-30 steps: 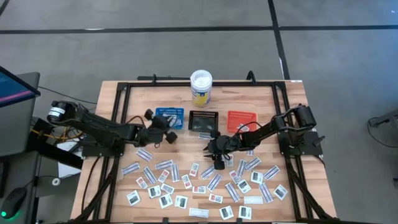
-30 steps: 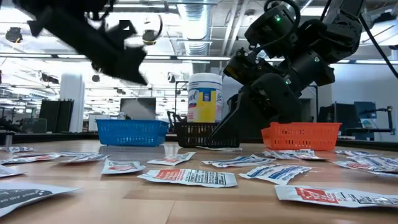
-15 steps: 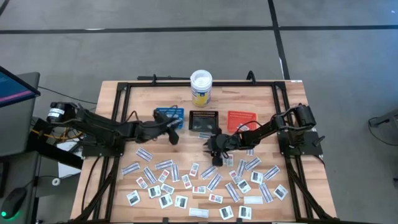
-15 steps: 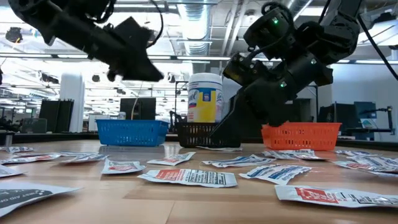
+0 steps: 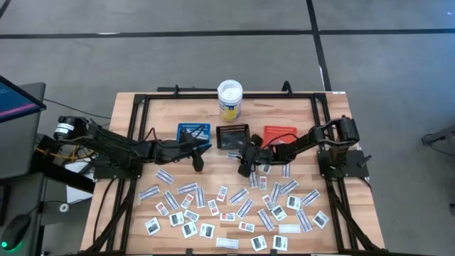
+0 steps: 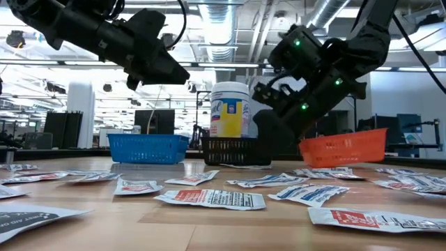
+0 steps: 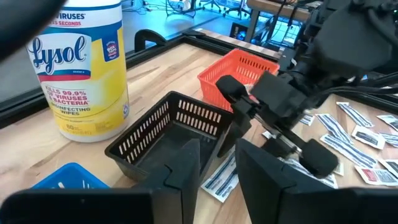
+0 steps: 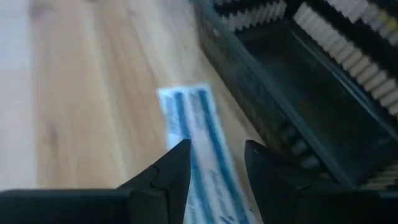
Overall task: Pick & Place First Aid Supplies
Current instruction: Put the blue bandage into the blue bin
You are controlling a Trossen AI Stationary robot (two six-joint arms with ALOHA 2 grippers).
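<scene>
Many flat paper packets (image 5: 234,206) lie scattered over the near half of the table (image 6: 212,199). My right gripper (image 5: 247,165) hangs open at the near right corner of the black tray (image 5: 232,135). Its fingers (image 8: 217,165) stand over a white-and-blue strip (image 8: 193,130) that lies flat on the wood against the tray's wall (image 8: 311,81). My left gripper (image 5: 197,160) is open and holds nothing. It hovers just near of the blue tray (image 5: 192,131), and its fingers (image 7: 217,163) point toward the black tray (image 7: 168,134) and the right arm (image 7: 286,106).
A white-lidded, yellow-labelled tub (image 5: 229,99) stands behind the trays. The orange tray (image 6: 345,148) sits tilted under the right arm, with its right side raised. A black frame runs around the tabletop. Bare wood shows between the trays and the packets.
My right gripper moved toward the far edge, up to the black tray. My left gripper turned and shifted slightly toward the table's right. The orange tray tipped and shifted slightly toward the right edge.
</scene>
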